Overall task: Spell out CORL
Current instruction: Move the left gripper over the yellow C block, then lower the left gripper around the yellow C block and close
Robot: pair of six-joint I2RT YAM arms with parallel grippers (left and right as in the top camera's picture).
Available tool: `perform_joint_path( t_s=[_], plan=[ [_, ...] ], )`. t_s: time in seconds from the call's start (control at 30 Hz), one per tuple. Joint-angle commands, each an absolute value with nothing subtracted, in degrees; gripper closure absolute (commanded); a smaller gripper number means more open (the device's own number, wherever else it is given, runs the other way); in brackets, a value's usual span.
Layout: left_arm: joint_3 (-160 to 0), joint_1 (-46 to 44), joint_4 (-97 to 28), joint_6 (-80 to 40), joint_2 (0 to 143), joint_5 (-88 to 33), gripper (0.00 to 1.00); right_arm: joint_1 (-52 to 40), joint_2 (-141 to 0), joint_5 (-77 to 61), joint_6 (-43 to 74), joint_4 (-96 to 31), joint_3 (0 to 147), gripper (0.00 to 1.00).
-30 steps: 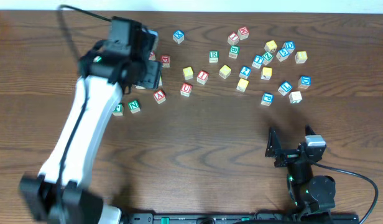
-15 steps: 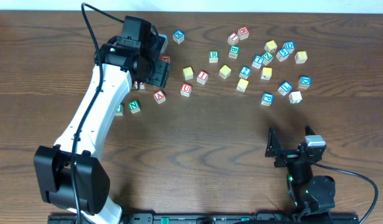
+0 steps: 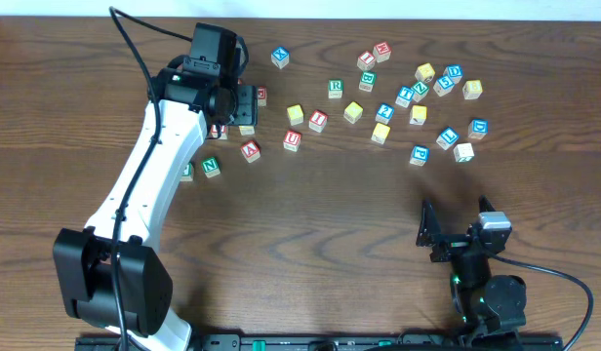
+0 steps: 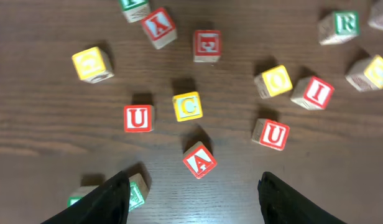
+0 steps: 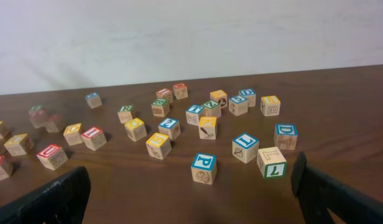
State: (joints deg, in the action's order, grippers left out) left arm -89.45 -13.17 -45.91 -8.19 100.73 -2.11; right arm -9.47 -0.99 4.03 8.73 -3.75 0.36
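Left hand has drifted slightly lower. Its fingers stand half apart and empty above the yellow C cube. Right hand unmoved at near right, spread wide, empty.

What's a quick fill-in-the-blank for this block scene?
In the left wrist view, the red block just left of the yellow C block shows the letter ____.
The left claw is open and holds ____.
The letter on the R block is coloured ____.
Missing: U; nothing; green.
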Motion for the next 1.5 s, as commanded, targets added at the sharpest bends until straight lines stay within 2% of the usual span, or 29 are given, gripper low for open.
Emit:
perform_joint_path(
  t_s=[0.0, 0.47, 0.93, 1.47],
  plan=[
    [-88.9, -13.0, -45.8, -14.2, 101.9, 0.5, 0.35, -8.7, -0.8, 3.9, 9.4, -4.0, 0.3, 0.01],
    [-88.9, -14.6, -44.4, -14.7, 114.0, 0.5, 0.35, -8.7, -0.8, 3.9, 9.4, -4.0, 0.3, 0.01],
    [-88.9, -14.5, -37.0, -14.7, 115.1, 0.6, 0.35, -8.7, -0.8, 3.9, 9.3, -4.0, 0.3, 0.01],
    [-88.9, -11.7, -35.2, -13.6, 119.1, 0.7, 0.35, -8.7, -0.8, 3.9, 9.4, -4.0, 0.3, 0.01]
  ],
)
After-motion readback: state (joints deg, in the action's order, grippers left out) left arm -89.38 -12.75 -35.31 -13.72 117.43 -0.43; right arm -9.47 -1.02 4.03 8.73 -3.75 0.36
